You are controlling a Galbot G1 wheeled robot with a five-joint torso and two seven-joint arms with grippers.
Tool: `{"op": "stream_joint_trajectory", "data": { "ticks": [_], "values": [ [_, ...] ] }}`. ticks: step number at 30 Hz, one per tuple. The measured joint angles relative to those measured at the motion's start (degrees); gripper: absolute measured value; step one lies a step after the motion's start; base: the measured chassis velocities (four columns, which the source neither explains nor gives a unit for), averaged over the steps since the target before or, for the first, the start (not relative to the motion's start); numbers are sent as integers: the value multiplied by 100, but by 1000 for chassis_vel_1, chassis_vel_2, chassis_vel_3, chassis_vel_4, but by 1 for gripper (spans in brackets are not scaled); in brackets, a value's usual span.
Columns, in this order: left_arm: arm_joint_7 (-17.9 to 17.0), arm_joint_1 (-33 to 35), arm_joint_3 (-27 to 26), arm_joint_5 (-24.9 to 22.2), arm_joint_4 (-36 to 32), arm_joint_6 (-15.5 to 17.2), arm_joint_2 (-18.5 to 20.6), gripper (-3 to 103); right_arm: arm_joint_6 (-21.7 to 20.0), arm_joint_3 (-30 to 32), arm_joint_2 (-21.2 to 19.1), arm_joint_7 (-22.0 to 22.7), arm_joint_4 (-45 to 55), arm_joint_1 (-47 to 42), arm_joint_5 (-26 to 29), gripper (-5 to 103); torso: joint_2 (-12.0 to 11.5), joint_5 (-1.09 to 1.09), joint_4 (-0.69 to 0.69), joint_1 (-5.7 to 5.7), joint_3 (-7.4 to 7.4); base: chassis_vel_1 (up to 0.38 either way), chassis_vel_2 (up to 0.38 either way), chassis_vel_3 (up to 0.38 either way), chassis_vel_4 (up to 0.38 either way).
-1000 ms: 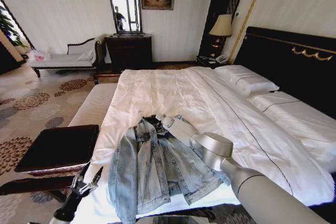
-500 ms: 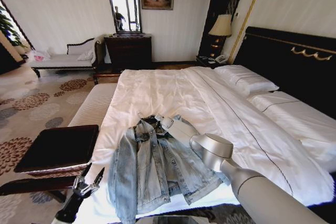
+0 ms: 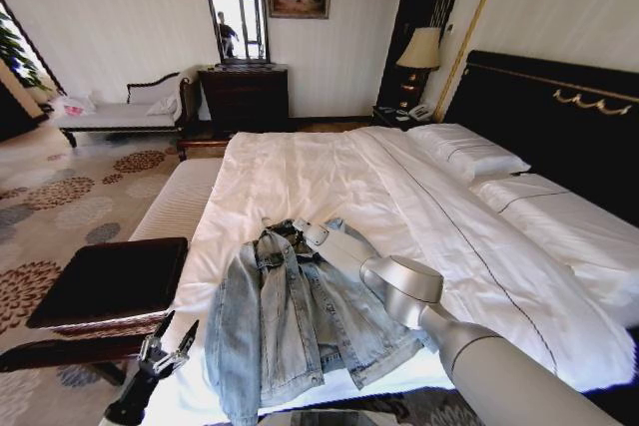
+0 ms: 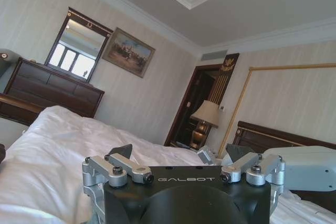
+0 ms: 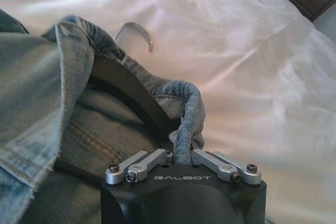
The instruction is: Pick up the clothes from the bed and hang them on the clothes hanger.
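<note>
— What's the jacket (image 3: 300, 321) made of?
— Washed denim, rough, with frayed edges along the collar; matt all over.
— And the hanger (image 5: 137, 97) inside it?
— Smooth black bar with a thin metal hook.
— The bed (image 3: 300, 172)?
— Smooth white cotton sheets, a faint sheen; glossy black headboard.
— The right gripper (image 5: 181, 157)?
— Matt black body, brushed metal links pinching denim.

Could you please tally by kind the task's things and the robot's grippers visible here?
Denim jacket: 1
Black hanger, inside the jacket: 1
Bed: 1
Grippers: 2, the right with jaws shut on the jacket collar, the left open beside the bed
Total: 5
</note>
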Motion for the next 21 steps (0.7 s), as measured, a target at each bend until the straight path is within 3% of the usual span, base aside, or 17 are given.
{"op": "stream_joint_trajectory", "data": {
  "ticks": [6, 13, 21],
  "values": [
    [0, -4, 8, -6, -5, 0, 7, 100, 34, -1, 1, 104, 77, -5, -20, 3, 0, 0, -1, 0, 0, 0, 0, 0, 0],
    [0, -4, 8, -11, -18, 0, -38, 100, 150, 112, -1, 523, 626, -67, -115, 3, 0, 0, -2, 1, 0, 0, 0, 0, 0],
    [0, -8, 48, 26, -32, 13, -60, 100, 93, 94, 0, 608, 922, -108, -95, 3, 0, 0, -2, 1, 0, 0, 0, 0, 0]
  ]
}}
